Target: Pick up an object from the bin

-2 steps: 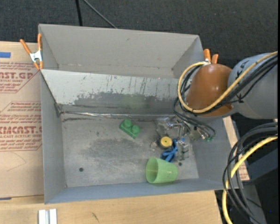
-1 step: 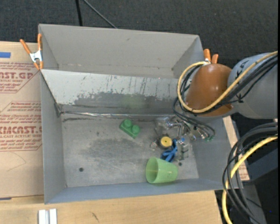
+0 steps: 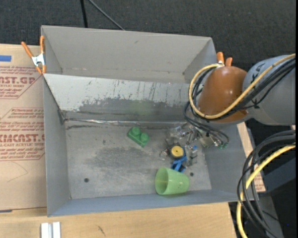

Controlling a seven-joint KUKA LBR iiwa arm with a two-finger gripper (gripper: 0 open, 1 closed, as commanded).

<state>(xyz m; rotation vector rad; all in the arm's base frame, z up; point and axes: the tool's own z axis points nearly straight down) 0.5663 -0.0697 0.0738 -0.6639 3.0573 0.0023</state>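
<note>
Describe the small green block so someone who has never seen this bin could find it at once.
Start on the floor of the grey metal bin, near its middle. The small dark green plastic block lies alone, left of the gripper and the yellow-and-blue bits beside it. Unlike the pale green plastic cup tipped over by the front wall, it is darker, squat and angular.

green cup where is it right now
Camera view: the green cup lies tipped over by the near bin wall, right of centre, just below a small blue piece.
</note>
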